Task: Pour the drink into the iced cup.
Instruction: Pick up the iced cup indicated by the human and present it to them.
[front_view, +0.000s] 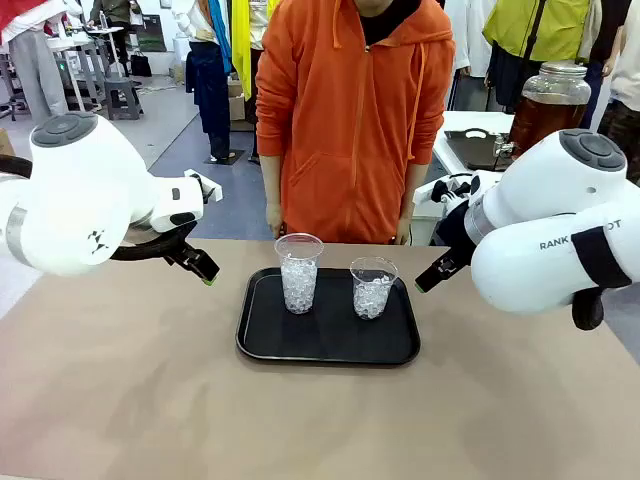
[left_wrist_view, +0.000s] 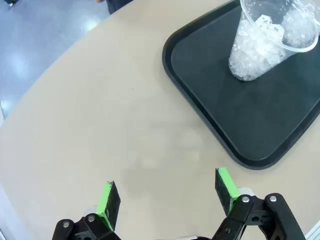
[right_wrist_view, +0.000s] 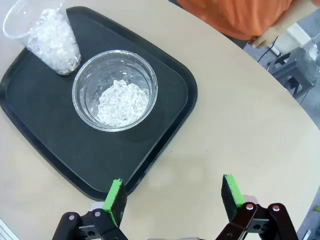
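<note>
Drink (front_view: 545, 120) is sitting amber-brown in a lidded glass jar (front_view: 556, 90), which is standing upright on a side table (front_view: 480, 122) past the far right corner of my tabletop (front_view: 130, 400), beyond my right arm and well apart from both my hands. My right hand (front_view: 428, 277) is hanging nearer to it than my left hand (front_view: 203, 270), so I am judging the reach for the drink to be the right arm's. Both hands are hovering above the tabletop with fingers spread wide, holding nothing. Between them the black tray (front_view: 330, 350) is carrying two iced cups. The tall plastic cup (front_view: 299, 272) is standing toward my left hand and the short glass (front_view: 373, 288) toward my right, both upright and a little apart. Neither is showing any drink yet. Jar and cups are lying well apart, so I am judging that one must be brought to the other before any pouring.
</note>
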